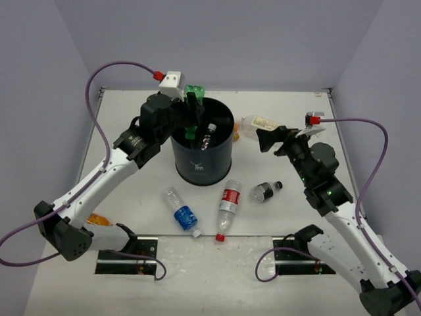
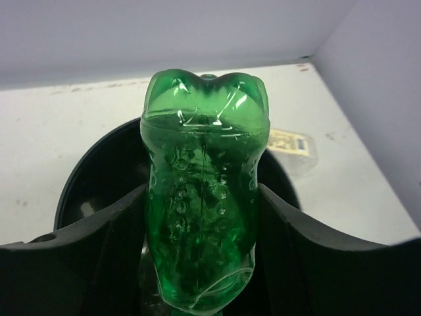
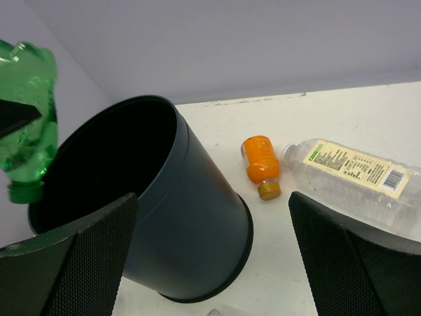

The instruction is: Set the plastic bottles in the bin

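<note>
My left gripper (image 1: 192,113) is opening around a green bottle (image 1: 193,92), cap down over the far left rim of the dark bin (image 1: 202,161). In the left wrist view the green bottle (image 2: 204,197) fills the gap between the fingers above the bin's opening (image 2: 85,178). A clear bottle with a white cap (image 1: 207,137) lies inside the bin. My right gripper (image 1: 266,139) is open and empty, right of the bin, next to a cream-labelled bottle (image 1: 258,124). The right wrist view shows the bin (image 3: 184,217), an orange bottle (image 3: 261,164) and the cream-labelled bottle (image 3: 355,174).
In front of the bin lie a blue-labelled bottle (image 1: 182,212), a red-labelled bottle (image 1: 227,203) and a dark bottle with a black cap (image 1: 266,191). An orange thing (image 1: 97,220) shows beside the left arm's base. White walls close in the table's back and sides.
</note>
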You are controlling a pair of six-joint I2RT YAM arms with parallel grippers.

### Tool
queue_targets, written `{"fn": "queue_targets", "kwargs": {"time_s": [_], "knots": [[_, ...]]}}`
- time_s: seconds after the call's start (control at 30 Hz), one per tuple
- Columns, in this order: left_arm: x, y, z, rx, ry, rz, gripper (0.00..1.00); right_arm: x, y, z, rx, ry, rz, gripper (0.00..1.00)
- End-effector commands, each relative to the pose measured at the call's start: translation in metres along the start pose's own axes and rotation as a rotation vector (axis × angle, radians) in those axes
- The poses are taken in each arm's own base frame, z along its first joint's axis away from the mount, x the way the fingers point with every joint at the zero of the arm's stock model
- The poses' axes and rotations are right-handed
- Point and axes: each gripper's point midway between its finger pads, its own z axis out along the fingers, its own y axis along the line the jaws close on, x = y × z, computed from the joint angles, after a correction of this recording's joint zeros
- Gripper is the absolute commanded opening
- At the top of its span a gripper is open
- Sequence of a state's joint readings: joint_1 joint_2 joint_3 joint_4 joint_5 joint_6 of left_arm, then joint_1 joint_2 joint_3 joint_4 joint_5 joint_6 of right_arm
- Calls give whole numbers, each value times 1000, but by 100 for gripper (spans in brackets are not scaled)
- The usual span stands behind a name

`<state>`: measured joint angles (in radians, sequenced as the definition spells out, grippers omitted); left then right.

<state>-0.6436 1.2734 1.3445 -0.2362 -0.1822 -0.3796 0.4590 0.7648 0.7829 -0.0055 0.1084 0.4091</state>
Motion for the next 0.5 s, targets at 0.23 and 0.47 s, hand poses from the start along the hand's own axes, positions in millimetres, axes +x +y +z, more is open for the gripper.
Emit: {"fn": "queue_targets", "kwargs": {"time_s": [0.23, 0.47], "knots": [[-9, 20, -2, -129, -34, -11, 100, -8, -3, -1, 21, -31, 15, 99], [-13, 35, -14, -218, -46, -48, 100, -9, -2, -1, 20, -33, 17, 99]]}}
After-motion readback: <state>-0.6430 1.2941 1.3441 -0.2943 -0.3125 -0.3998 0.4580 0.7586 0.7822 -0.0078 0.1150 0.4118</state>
